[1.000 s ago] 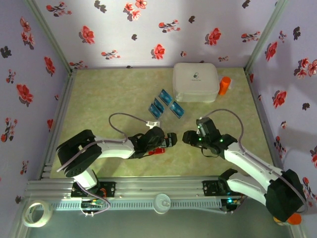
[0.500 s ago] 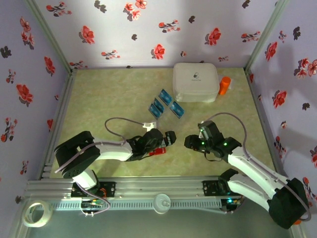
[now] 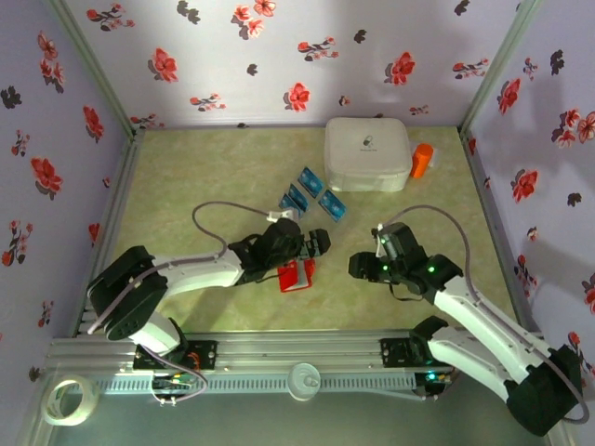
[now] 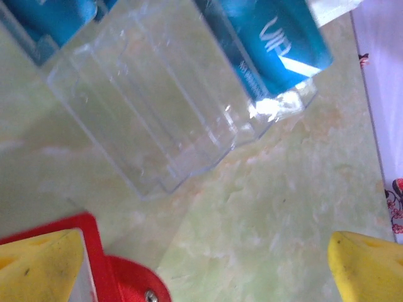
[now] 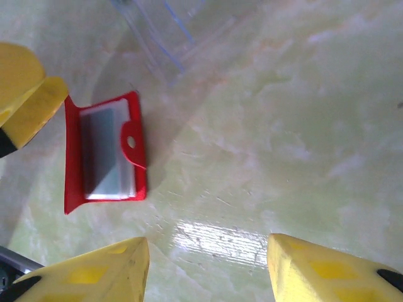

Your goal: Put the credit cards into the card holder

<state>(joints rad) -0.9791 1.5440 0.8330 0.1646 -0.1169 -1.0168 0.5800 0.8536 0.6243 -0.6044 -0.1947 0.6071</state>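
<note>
Two sets of fingers hang low over the table (image 3: 186, 186). The left fingers (image 4: 38, 267) are spread wide and empty, just beyond the open red card holder (image 3: 297, 276). The right fingers (image 5: 327, 270) stand partly apart, holding nothing, to its right. Blue credit cards (image 3: 311, 197) sit in a clear stand (image 4: 157, 113) farther back.

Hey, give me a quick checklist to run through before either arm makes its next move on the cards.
1. Card holder lying open: ok.
2. Left fingers apart and empty: ok.
3. Right fingers apart and empty: ok.
4. Credit cards standing in the clear stand, nothing covering them: ok.
5. Free pocket inside the card holder: cannot tell.
</note>
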